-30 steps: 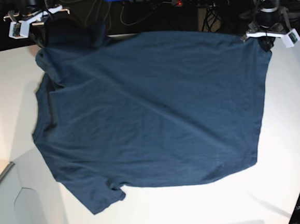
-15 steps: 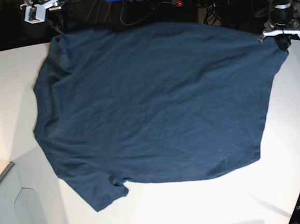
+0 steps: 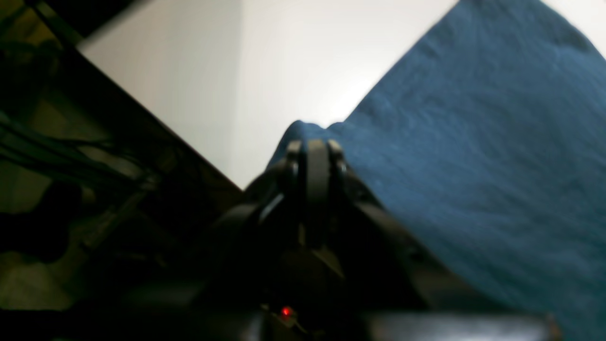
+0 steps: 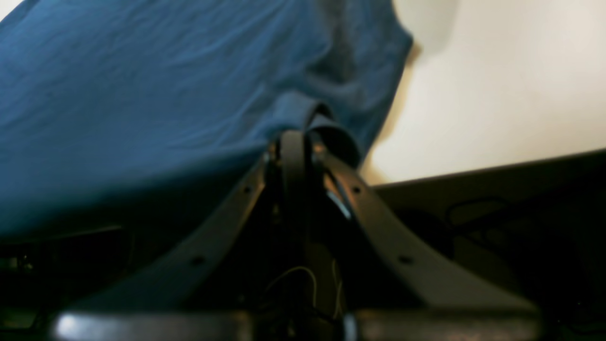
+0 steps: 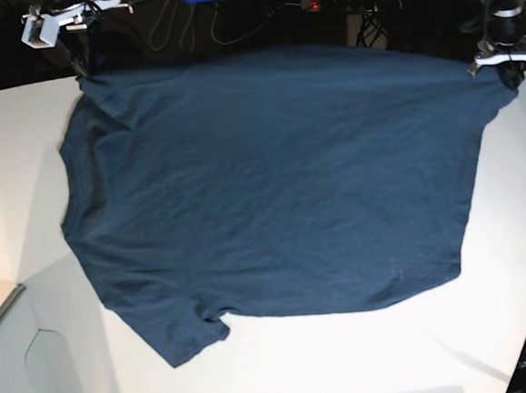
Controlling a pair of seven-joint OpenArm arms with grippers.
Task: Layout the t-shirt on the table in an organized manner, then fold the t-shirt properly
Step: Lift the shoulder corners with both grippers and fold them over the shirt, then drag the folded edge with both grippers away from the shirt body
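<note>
White tabletop (image 5: 367,361) carries my navy t-shirt (image 5: 271,187), no readable label. Left tool (image 3: 315,144) and right tool (image 4: 296,135) are each clamped on a far corner, raised.

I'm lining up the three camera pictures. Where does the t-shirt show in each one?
Base view: the t-shirt fills the middle, spread over the white table.
Left wrist view: it fills the right side, one corner pinched in the left hand.
Right wrist view: it covers the upper left, an edge pinched in the right hand.
Shared landmark: the white table beside the cloth.
</note>
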